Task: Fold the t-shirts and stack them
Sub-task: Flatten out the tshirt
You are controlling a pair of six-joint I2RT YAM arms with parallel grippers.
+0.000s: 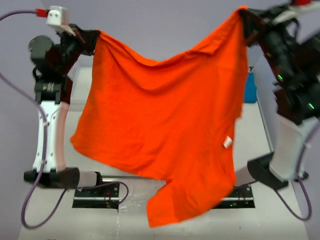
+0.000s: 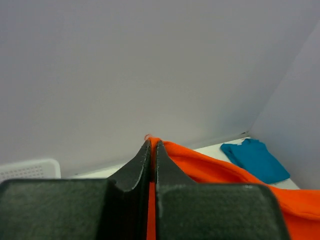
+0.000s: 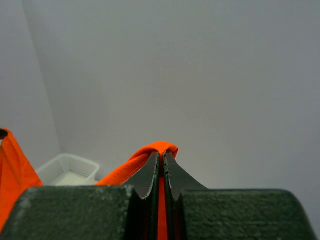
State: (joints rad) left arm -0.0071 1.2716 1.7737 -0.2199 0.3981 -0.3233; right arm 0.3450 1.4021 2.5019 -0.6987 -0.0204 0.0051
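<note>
Cloth hangs lowest at bottom centre: my orange-red t-shirt (image 1: 165,125) stretches left-to-right, below both pincers. Left gripper (image 1: 95,39) upper left and right gripper (image 1: 245,17) upper right each clamp tight on a top corner. Teal-blue t-shirt (image 2: 256,159) lies on the table (image 1: 257,125) beyond, far right.
</note>
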